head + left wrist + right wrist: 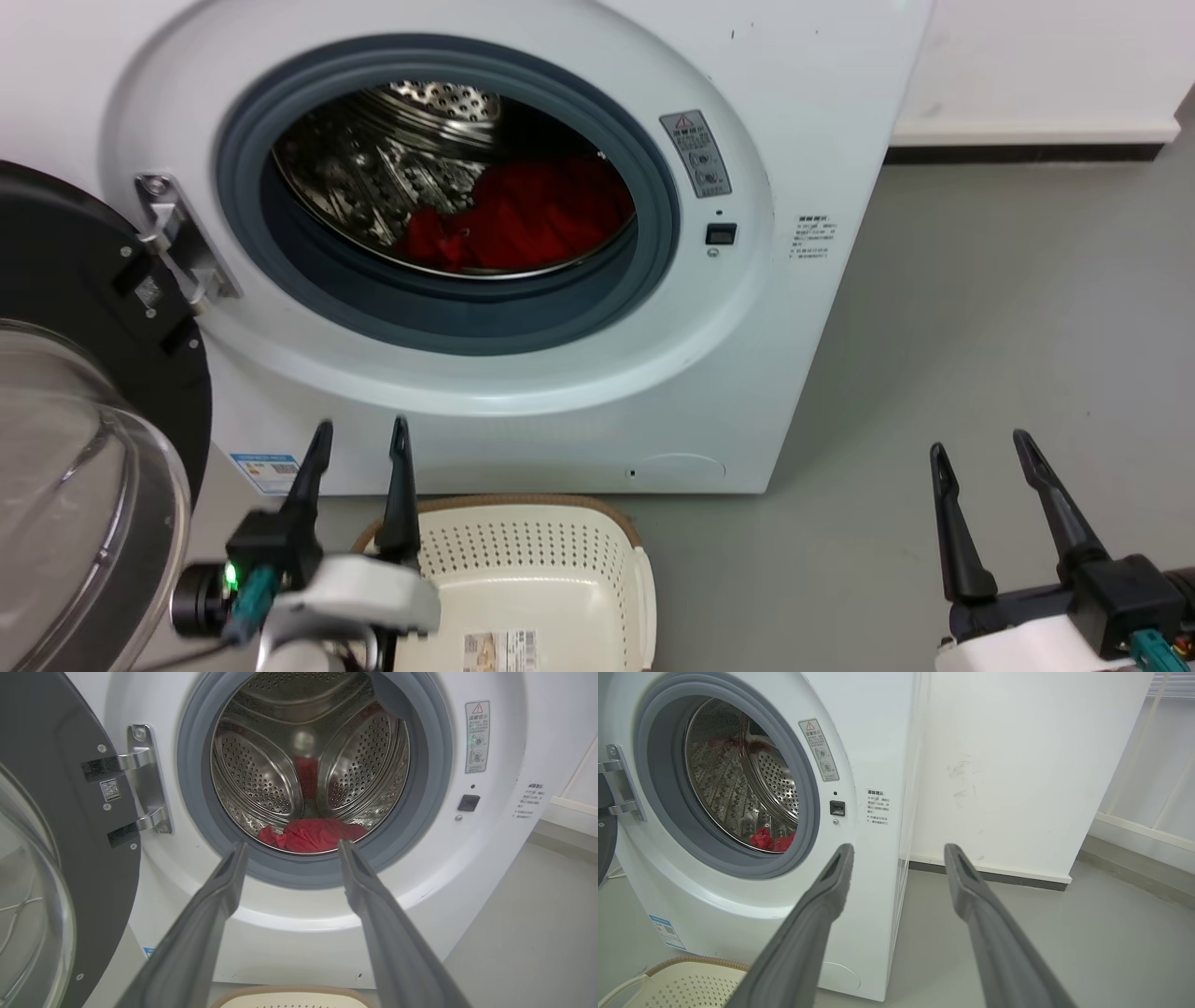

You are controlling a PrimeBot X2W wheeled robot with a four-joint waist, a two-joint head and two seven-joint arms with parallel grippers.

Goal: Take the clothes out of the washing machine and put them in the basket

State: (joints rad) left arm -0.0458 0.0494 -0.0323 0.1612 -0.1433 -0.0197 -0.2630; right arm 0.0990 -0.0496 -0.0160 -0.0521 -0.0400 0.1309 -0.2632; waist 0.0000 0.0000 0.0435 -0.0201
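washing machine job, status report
Both open, empty: left pincer, right pincer. Inside drum: red garment; basket on floor below. Glass door swung wide, opening unblocked.

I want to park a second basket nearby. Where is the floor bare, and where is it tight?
Bare: the grey floor right of the washing machine, back to the skirting, ahead of the right gripper. Tight: before the machine's front, where the basket sits with the left gripper over it and the open door beside.
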